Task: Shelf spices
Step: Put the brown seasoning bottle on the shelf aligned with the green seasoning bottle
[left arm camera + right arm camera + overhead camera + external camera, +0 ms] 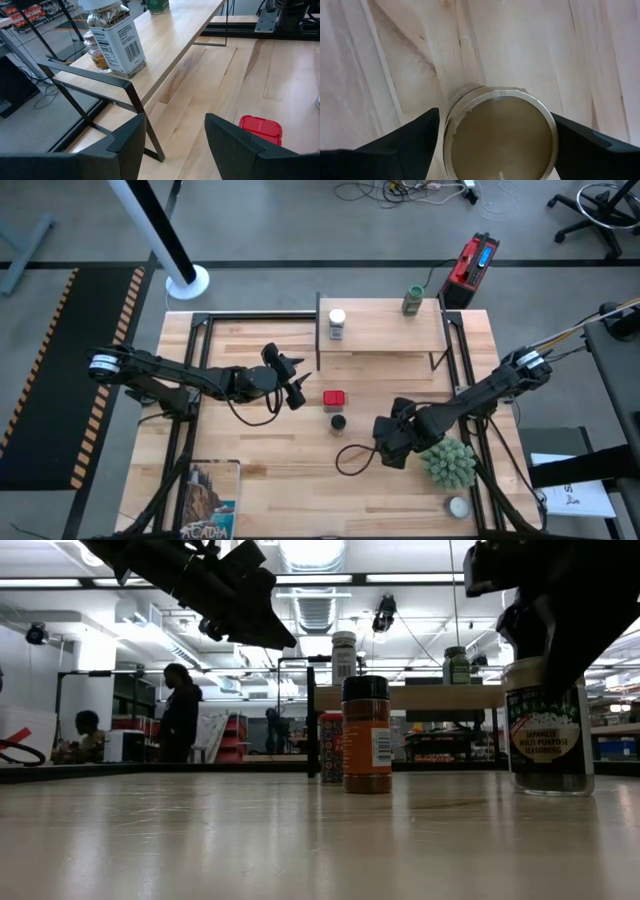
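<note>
Right wrist view: jar (500, 135) between claw (495, 145) fingers (upright).

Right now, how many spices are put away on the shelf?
Three: the white-lid jar, the small glass jar behind it and the green-lid jar stand on the shelf. The right gripper is around another jar standing on the table. The red tin and black-lid jar wait nearby; the left gripper hovers open and empty by the shelf.

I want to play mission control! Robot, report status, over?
Left gripper open, empty, hovering by shelf. Right gripper down over seasoning jar on table. Red tin, black-lidded jar unshelved. Spiky plant close beside right gripper.
</note>
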